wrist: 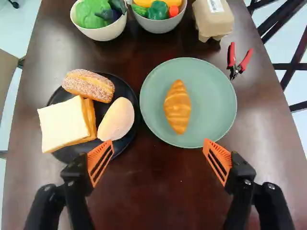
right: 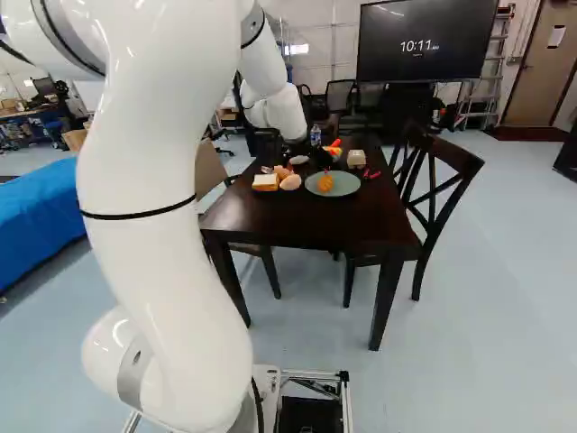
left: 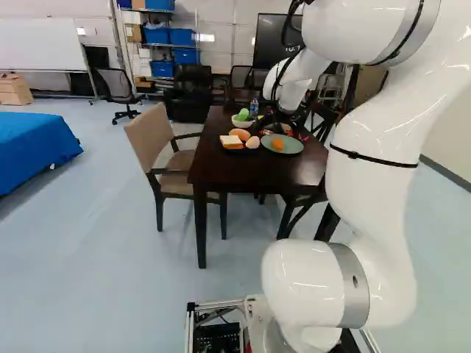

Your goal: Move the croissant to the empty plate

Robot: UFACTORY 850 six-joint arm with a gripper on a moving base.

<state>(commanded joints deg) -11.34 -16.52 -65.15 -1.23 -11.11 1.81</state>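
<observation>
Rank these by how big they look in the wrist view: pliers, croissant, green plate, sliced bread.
Largest to smallest:
1. Green plate
2. Sliced bread
3. Croissant, lying on that plate
4. Pliers

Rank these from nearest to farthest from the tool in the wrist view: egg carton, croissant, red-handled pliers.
1. Croissant: ahead of the tool, on the green plate.
2. Red-handled pliers: beside the plate.
3. Egg carton: beyond the pliers.

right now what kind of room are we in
Probably a robotics lab or workshop: blue storage bins sit on shelving, a stepladder stands near the door, and a dining table set with play-looking food suggests a mock kitchen test setup.
</observation>
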